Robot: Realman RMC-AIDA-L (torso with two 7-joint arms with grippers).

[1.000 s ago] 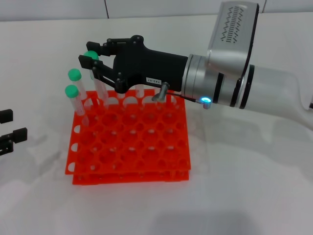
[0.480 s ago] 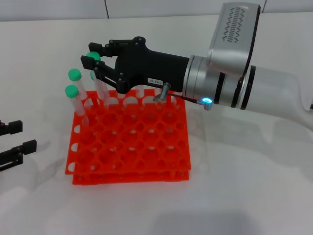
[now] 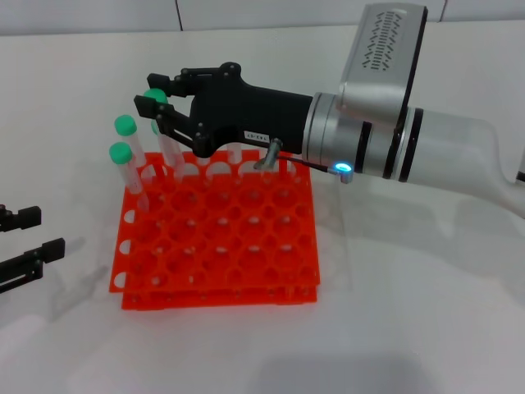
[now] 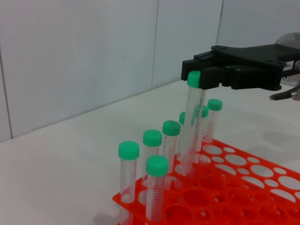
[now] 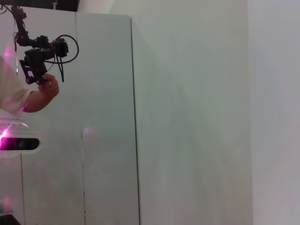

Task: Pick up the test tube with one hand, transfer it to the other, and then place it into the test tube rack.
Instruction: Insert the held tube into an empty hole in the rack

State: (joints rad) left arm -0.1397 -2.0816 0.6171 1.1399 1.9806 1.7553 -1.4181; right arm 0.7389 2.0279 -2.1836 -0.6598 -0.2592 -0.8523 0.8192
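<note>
Currently the right hand point(image 3: 160, 103), black with a small white label and a blue light on its silver-white wrist, reaches across from the right over the far left corner of the test tube rack point(image 3: 217, 246). Its fingers point(image 3: 160, 80) are closed on either side of the green cap of the test tube point(image 3: 168, 148), which hangs tilted with its lower end clear above the rack's holes. The left wrist view shows that test tube point(image 4: 191, 126) rising higher than its neighbours, its cap level with the black fingertips; the fingers are most likely clamped on the cap.

Other green-capped tubes point(image 3: 127, 160) stand in the holes along the rack's left and far edges; from the left wrist view several of them point(image 4: 152, 154) are seen in a cluster beside the taller one. The orange-red rack sits on the white worktop point(image 3: 410, 312), most of its holes bare.

Low at the left edge of the head view, the left hand point(image 3: 20, 242) hangs above the worktop, well apart from the rack, its two black fingers separated with nothing between them.

The right wrist view shows only pale wall panels point(image 5: 187, 117) and, at one edge, a person's hand point(image 5: 46, 86) holding a black device.
</note>
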